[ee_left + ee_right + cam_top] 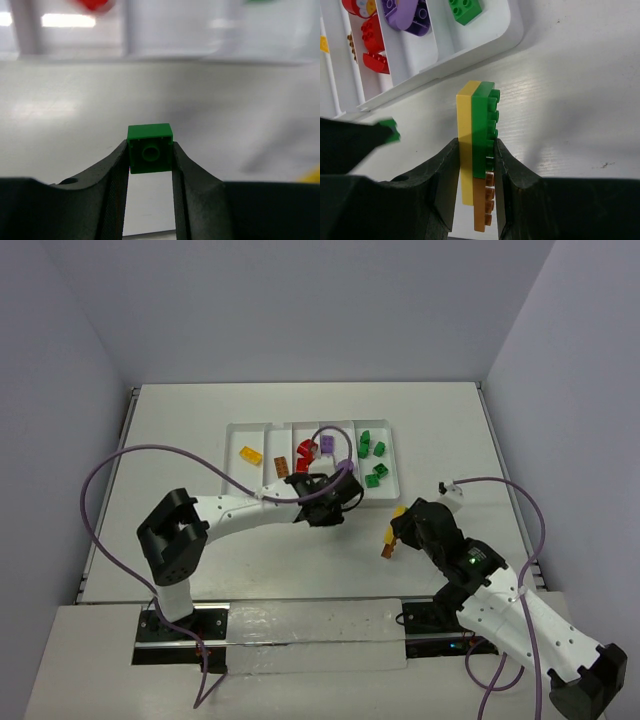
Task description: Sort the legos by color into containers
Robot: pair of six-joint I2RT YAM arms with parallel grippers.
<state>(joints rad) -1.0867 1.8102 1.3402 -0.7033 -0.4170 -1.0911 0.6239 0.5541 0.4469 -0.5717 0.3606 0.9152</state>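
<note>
A small green brick (150,145) is clamped by the left gripper (150,156) just beside the near edge of the tray (470,55). A yellow, green and brown stack (481,112) is gripped by the right gripper (477,150) near the tray.

Just a plain white table (200,440), boxed in by pale bluish walls (300,300) at the back and both sides. There's a glossy see-through strip (300,635) lying along the near edge, plus a tiny dark scuff (605,164) on the tabletop.

I get bright, even light with soft shadows on every camera — but my left wrist view blurs the tray (175,52) into glare.
</note>
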